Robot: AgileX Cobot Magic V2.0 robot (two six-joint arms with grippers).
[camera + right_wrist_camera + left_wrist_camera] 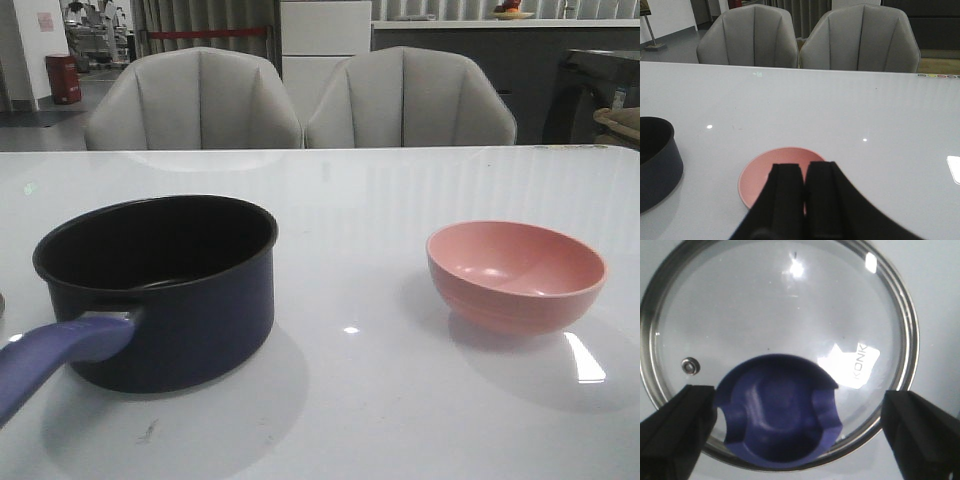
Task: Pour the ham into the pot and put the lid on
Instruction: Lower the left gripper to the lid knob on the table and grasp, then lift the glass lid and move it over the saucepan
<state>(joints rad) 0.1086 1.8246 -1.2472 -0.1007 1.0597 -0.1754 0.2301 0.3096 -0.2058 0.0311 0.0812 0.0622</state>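
Left gripper [800, 425] is spread wide, one finger on each side of the lid's blue knob [780, 412], a clear gap only on the right, nothing gripped. Lid [782, 305] lies flat on the white table [350, 200], knob up, KONKA lettering readable; it sits outside the front view, so I can't place it relative to the pot from here. Right gripper [802, 192] has its fingers pressed together with nothing between them, hanging over the near edge of the pink bowl [516, 275]. Pot [160, 290] stands upright on the left side of the table, uncovered, handle [55, 355] pointing toward the robot; bowl is well apart to its right. Ham: none visible. The bowl interior looks bare in the front view and the pot's floor is too dark and shallow-angled to check, so the slices may already be in the pot, but that's a guess. If so, the pour is done and we're on the lid step. Next move calls for the left fingers to close squarely on the knob, lift straight up, carry over the pot, and seat the steel rim level on the pot's rim. Right arm should stay clear.
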